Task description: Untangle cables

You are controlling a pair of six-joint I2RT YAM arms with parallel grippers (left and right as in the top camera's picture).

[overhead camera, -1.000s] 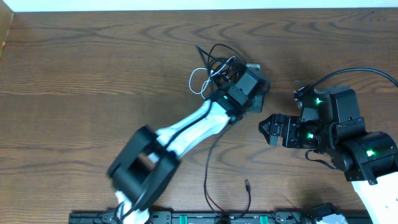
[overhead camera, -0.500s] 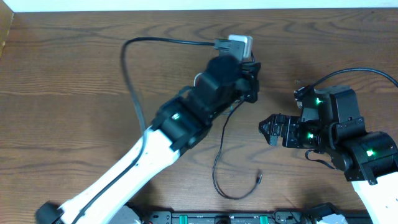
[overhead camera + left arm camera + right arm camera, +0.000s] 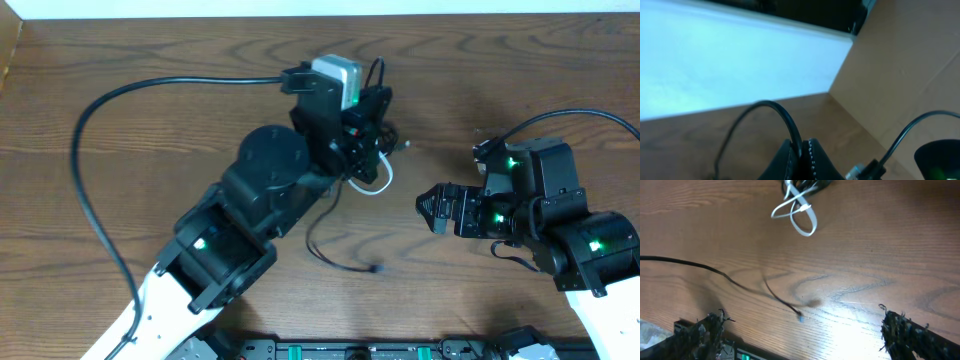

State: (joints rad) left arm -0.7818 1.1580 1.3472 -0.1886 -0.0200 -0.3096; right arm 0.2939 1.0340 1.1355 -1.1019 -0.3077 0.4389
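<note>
My left gripper (image 3: 376, 122) is raised over the back middle of the table and shut on a thin black cable (image 3: 788, 121) that arcs out from between its fingertips. The right arm's own black camera cable shows beyond the fingers. Below the gripper hang a white cable loop (image 3: 379, 181) and a black cable (image 3: 330, 240), whose plug end (image 3: 375, 268) is off the wood. The right wrist view shows the white loop (image 3: 801, 216) and that plug end (image 3: 800, 316). My right gripper (image 3: 428, 211) stands open, right of the cables, holding nothing.
The left arm's thick black cable (image 3: 95, 190) sweeps in a wide arc over the left of the table. A black rail (image 3: 400, 350) lines the front edge. A pale wall (image 3: 730, 55) bounds the back of the wooden table (image 3: 520, 70).
The left arm has swung up and back-left with the cable bundle in its grip. The loose black plug end has swung leftward above the wood. The right arm has not moved.
</note>
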